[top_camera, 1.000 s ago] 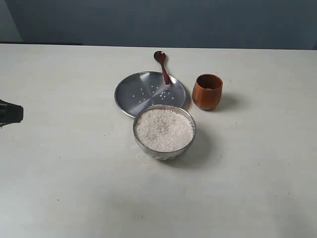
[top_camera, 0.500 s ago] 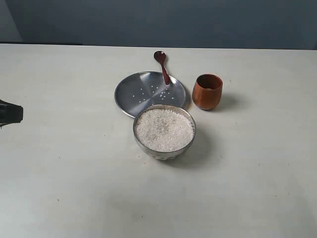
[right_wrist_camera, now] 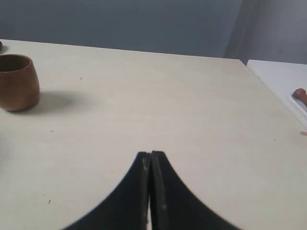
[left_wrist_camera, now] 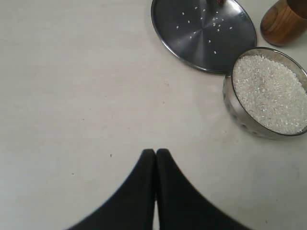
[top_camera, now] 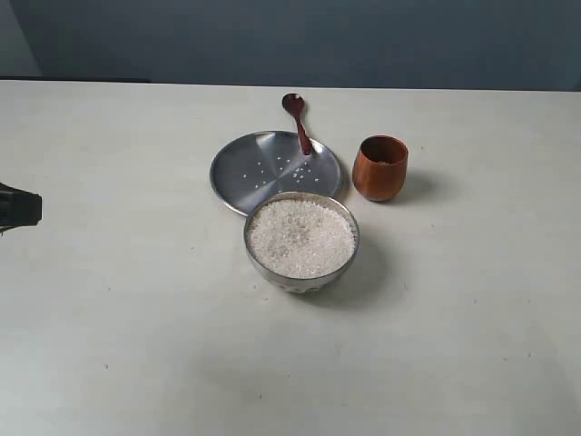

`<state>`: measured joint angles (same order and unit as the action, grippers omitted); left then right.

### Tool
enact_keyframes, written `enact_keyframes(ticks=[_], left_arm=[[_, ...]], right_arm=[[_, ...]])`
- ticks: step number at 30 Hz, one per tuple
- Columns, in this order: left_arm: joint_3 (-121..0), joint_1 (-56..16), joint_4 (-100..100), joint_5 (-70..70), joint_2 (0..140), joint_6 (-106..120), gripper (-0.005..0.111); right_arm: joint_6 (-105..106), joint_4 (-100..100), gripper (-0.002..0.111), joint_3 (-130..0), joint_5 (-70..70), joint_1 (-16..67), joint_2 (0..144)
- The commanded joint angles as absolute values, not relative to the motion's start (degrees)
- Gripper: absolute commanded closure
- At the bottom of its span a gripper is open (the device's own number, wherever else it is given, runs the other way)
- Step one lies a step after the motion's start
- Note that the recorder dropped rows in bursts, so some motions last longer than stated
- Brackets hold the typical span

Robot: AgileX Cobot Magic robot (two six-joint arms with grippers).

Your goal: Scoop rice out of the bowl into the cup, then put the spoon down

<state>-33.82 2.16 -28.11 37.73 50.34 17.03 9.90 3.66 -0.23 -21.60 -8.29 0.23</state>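
The steel bowl (top_camera: 342, 262) stands mid-table, filled with a pale mound of rice (top_camera: 301, 238). Behind it and to the right is the reddish-brown wooden cup (top_camera: 379, 168). The dark wooden spoon (top_camera: 299, 123) lies with its handle on the flat steel plate (top_camera: 245, 177) and its head on the table beyond. My left gripper (top_camera: 34, 208) shows only as a black tip at the left edge, shut and empty (left_wrist_camera: 156, 152), far from the bowl (left_wrist_camera: 235, 108). My right gripper (right_wrist_camera: 150, 154) is shut and empty over bare table, well apart from the cup (right_wrist_camera: 18, 82); it is outside the exterior view.
A few loose grains lie on the plate (left_wrist_camera: 182, 38). A dark wall runs behind the table's far edge (top_camera: 454, 88). In the right wrist view a second white surface (right_wrist_camera: 283, 79) with a small reddish object (right_wrist_camera: 300, 95) lies past the table's side edge.
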Motion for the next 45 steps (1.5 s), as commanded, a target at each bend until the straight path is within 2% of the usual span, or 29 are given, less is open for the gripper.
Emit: enact_keyframes(ticks=[1, 13, 19, 22, 28, 35, 45], left_arm=[[-34.17, 2.16, -28.14, 37.38, 50.64, 16.99, 0.106], [-34.17, 2.16, -28.9, 34.85, 50.64, 16.65, 0.106], [-34.17, 2.16, -41.01, 28.79, 50.64, 17.06, 0.106], [-34.33, 2.16, -51.73, 25.98, 51.97, 26.07, 0.106], [-37.9, 2.16, -69.94, 30.19, 62.93, 41.67, 0.106], [-47.94, 2.04, -80.6, 40.08, 77.74, 53.48, 0.106], [-63.41, -6.21, -77.44, 32.03, 94.67, 54.87, 0.106]], right_arm=[[10.26, 3.26, 0.108, 0.0, -20.85, -8.65, 0.0], [10.26, 3.27, 0.108, 0.0, -20.97, -8.65, 0.0], [10.26, 3.27, 0.108, 0.0, -20.97, -8.65, 0.0], [10.26, 3.27, 0.108, 0.0, -20.97, -8.65, 0.0], [10.26, 3.27, 0.108, 0.0, -20.97, -8.65, 0.0], [10.26, 3.38, 0.108, 0.0, -20.81, -8.65, 0.0], [10.26, 3.38, 0.108, 0.0, -20.81, -8.65, 0.0]])
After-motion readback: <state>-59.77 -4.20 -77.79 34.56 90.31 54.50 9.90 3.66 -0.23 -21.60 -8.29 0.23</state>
